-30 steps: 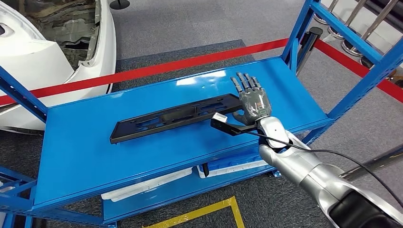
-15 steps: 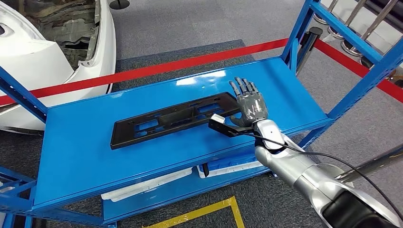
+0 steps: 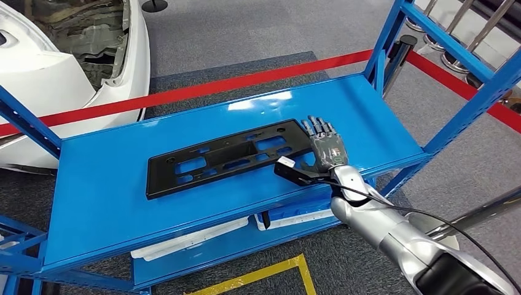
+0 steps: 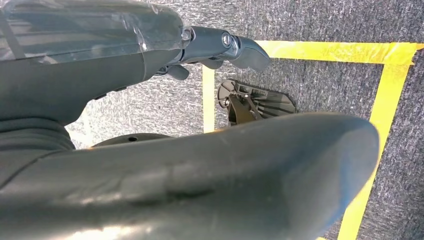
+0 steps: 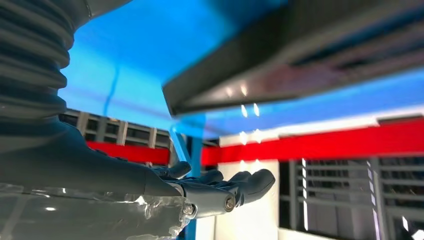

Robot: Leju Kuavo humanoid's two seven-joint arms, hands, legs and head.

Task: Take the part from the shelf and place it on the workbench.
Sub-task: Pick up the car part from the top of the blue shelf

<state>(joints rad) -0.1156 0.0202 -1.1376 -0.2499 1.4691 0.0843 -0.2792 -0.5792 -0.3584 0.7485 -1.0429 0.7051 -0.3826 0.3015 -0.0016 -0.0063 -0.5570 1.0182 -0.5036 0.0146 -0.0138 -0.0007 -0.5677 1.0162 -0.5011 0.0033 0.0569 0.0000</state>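
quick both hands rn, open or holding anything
Left hand: open; it hangs over the floor, holding nothing.
Right hand: open, fingers straight, at the end of the black part, not gripping it.

No readable text anywhere here, honestly. No labels, brand names, numbers or signs that I can make out on anything in the head view or either wrist view.
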